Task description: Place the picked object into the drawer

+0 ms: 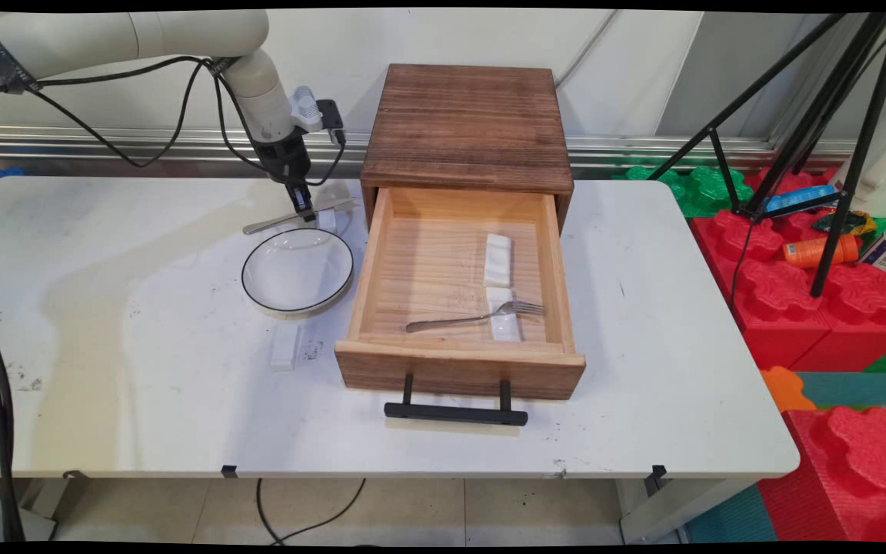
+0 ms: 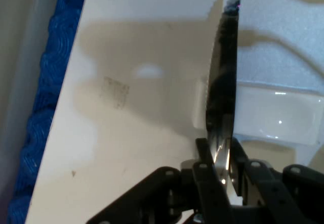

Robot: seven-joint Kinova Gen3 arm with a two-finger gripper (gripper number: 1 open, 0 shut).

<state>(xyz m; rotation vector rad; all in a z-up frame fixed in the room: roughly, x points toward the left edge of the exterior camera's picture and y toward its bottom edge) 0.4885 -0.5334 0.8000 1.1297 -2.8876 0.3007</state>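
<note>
Gripping: gripper (image 1: 306, 209) jaws pinch knife (image 1: 298, 218) at mid-length, beside plate (image 1: 297, 271).
Handling: knife likely stiff, thin, slippery; flat sides best.

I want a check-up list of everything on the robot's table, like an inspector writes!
Surface: white table, scuffed with dark marks.
Things: the pincer is shut on a table knife that lies across a small white rest behind the black-rimmed plate. An open wooden drawer box holds a fork lying on one white rest, with another white rest behind it.
Clutter: a loose white rest in front of the plate.
Pincer: closed on the knife blade.
Cables: black cables hang from the arm.
Surroundings: tripod, red foam blocks, bottles.
</note>
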